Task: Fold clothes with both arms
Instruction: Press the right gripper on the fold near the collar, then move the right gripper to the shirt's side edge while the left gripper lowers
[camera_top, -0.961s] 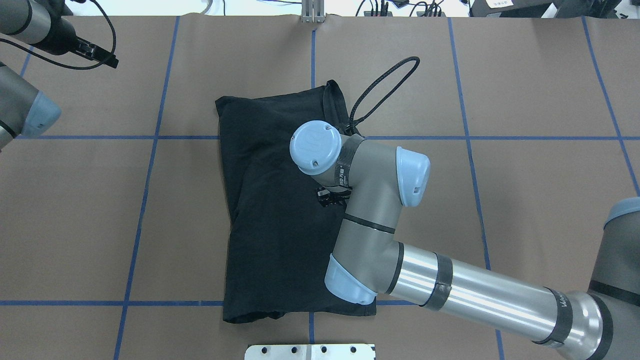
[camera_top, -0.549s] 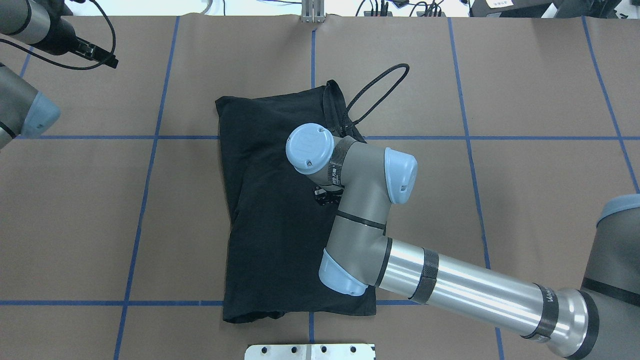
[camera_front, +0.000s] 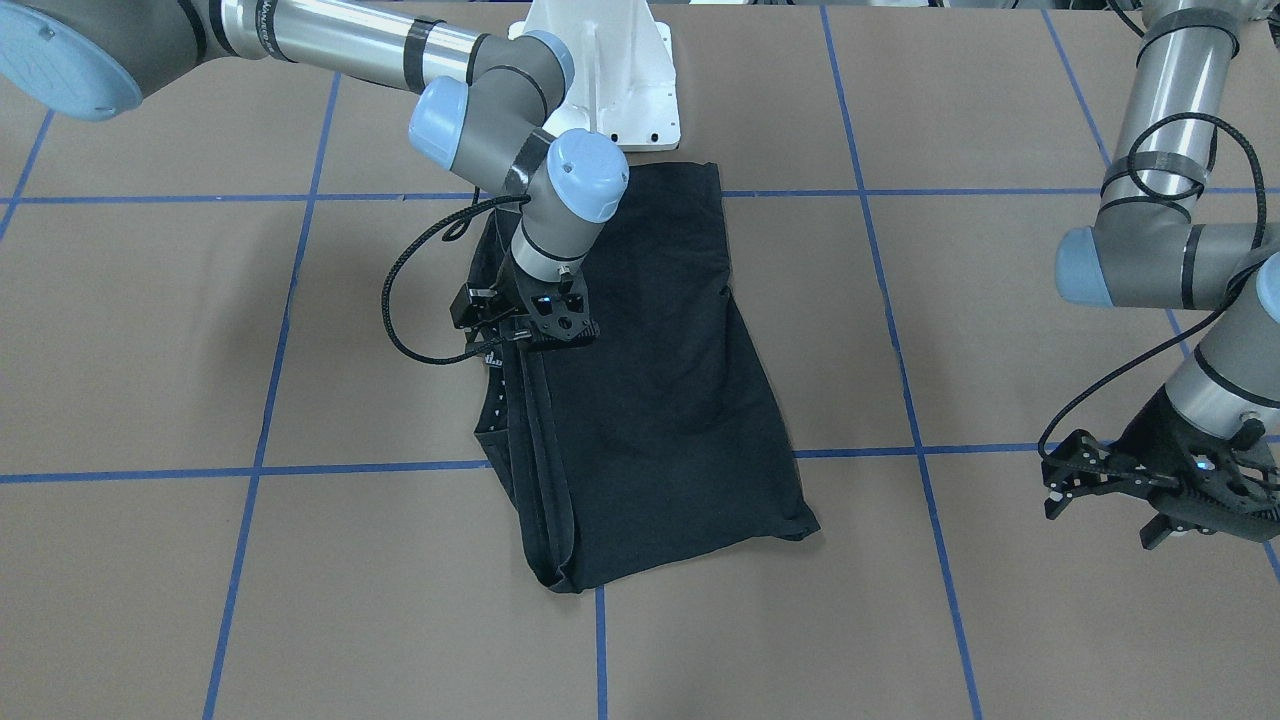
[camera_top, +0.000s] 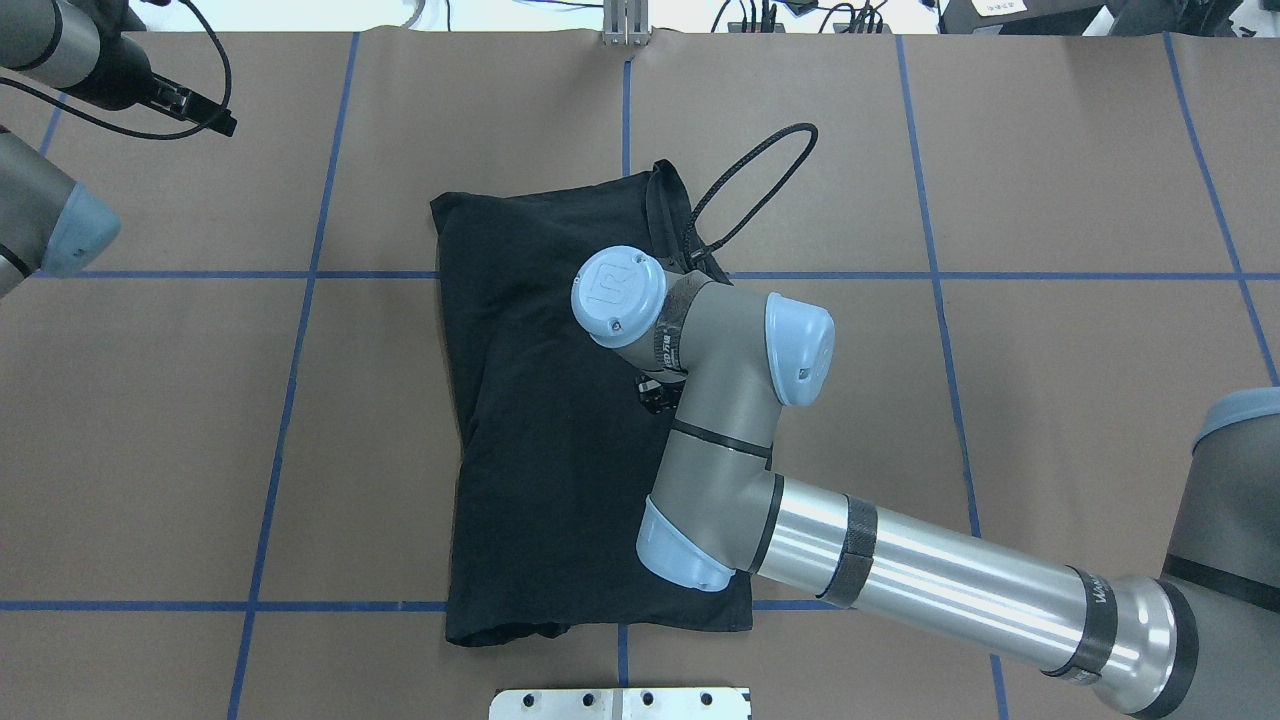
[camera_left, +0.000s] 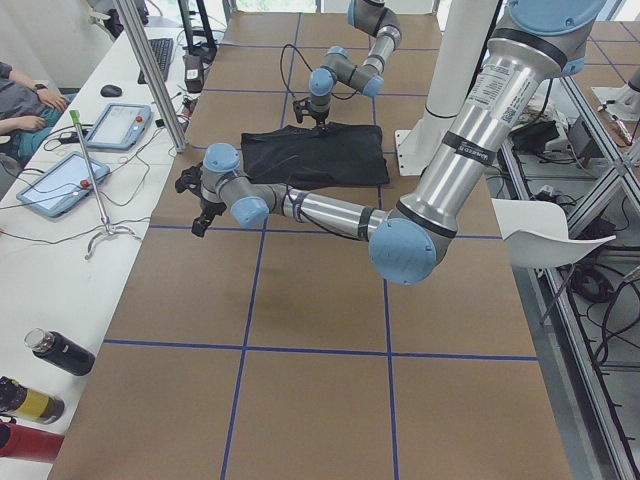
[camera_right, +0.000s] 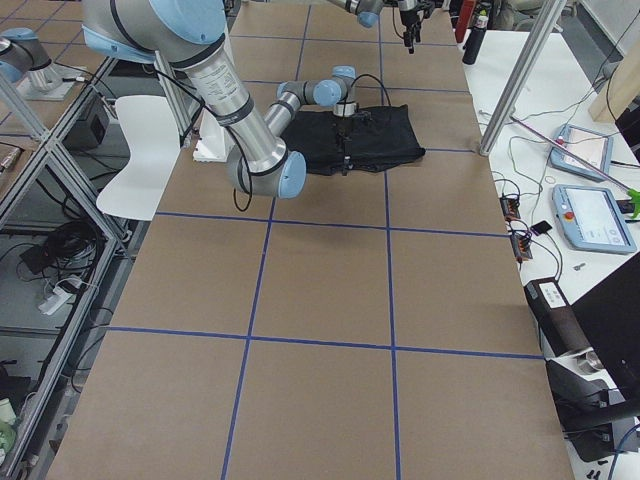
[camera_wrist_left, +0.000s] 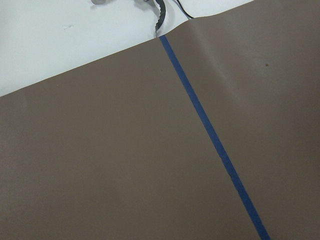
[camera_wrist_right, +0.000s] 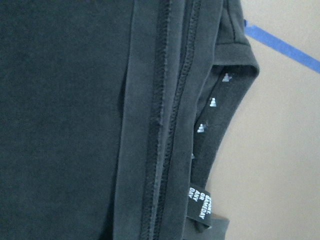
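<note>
right arm (camera_top: 900, 575) has slid its wrist a little toward the robot's left, further in over the shirt (camera_top: 540, 450), and over the last half second it has all but stopped; its cable (camera_top: 760, 170) loop has sunk slightly with it. shirt outline and left arm are unchanged. the shirt lies flat at the middle of the table (camera_top: 1050, 400), already folded lengthwise into a narrow band that runs from near the robot's edge toward the far edge, print hidden. stacked hems and the neckline (camera_wrist_right: 227, 100) sit along its right long edge, with a small label (camera_wrist_right: 199, 202) showing in the wrist view. the right gripper (camera_front: 520, 345) hangs low over that layered edge, about a third of the way in from the neckline end. its fingers are hidden under the wrist from above and lost against the black cloth from the front, so i cannot tell whether they are parted or pinching fabric; no cloth looks lifted. the left gripper (camera_front: 1095, 485) waits well apart, near the far left corner, fingers seemingly a bit spread and holding nothing, its camera seeing only table and a tape line (camera_wrist_left: 215, 145). the settling likely means the right arm has picked its grasp spot, and a crosswise fold probably needs the left arm brought in.
</note>
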